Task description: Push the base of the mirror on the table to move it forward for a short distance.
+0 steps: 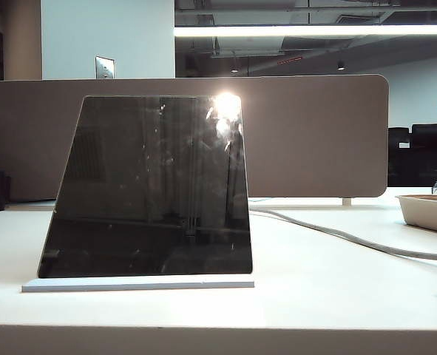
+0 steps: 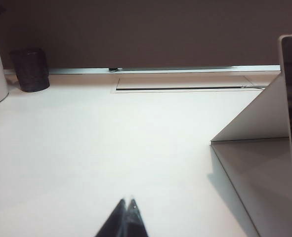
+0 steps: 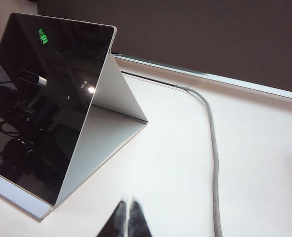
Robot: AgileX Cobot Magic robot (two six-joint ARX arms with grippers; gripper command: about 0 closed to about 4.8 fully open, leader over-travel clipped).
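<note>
On the table (image 1: pixel 329 281), the dark smudged mirror (image 1: pixel 151 188) leans above its white base (image 1: pixel 137 284).

Mirror (image 1: pixel 148 188): glossy black panel, smudged, thin pale edge, small green glow reflected near one corner in the right wrist view. Base of the mirror (image 1: pixel 137 284): white. Table (image 1: pixel 314 288): white. Divider panel (image 1: pixel 314 133): dark grey-brown. Cable (image 1: pixel 336 235): grey. Tray (image 1: pixel 429 211): beige. Left gripper (image 2: pixel 128 207) and right gripper (image 3: pixel 127 207): black fingertips.
</note>
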